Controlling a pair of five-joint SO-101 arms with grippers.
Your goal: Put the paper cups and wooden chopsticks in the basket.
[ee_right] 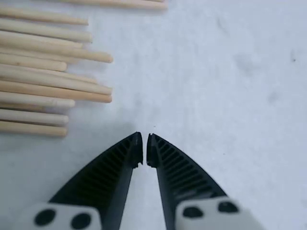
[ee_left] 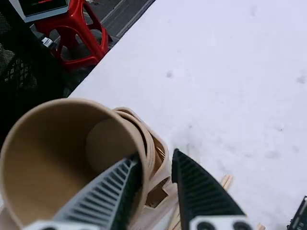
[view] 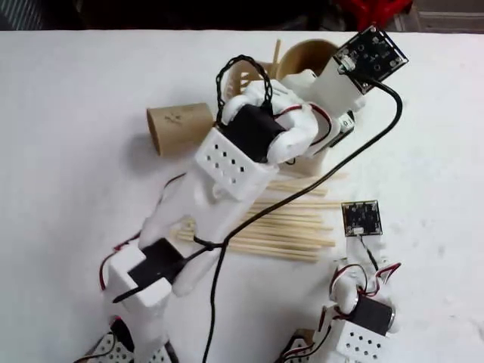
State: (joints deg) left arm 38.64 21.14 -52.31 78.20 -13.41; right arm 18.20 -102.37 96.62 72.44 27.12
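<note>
The left pincer [ee_left: 156,155] pinches the rim of a paper cup [ee_left: 53,158]. One finger is inside the cup and one is outside. The cup's open mouth faces up, and it sits at the far side of the bench [view: 68,189]. It is right up against the plastic basket [view: 251,76]. The arm hides much of the basket, so I cannot tell if the cup is inside it.

A second cup [view: 178,127] lies on its side on the bench, just left of the basket. The wooden chopsticks [view: 291,227] lie in a pile on the bench, on the near side of the basket.

The right pincer [ee_right: 144,143] is closed almost tight, with just a thin crack. It holds nothing. It hangs low over the bench, just right of the chopstick ends.
</note>
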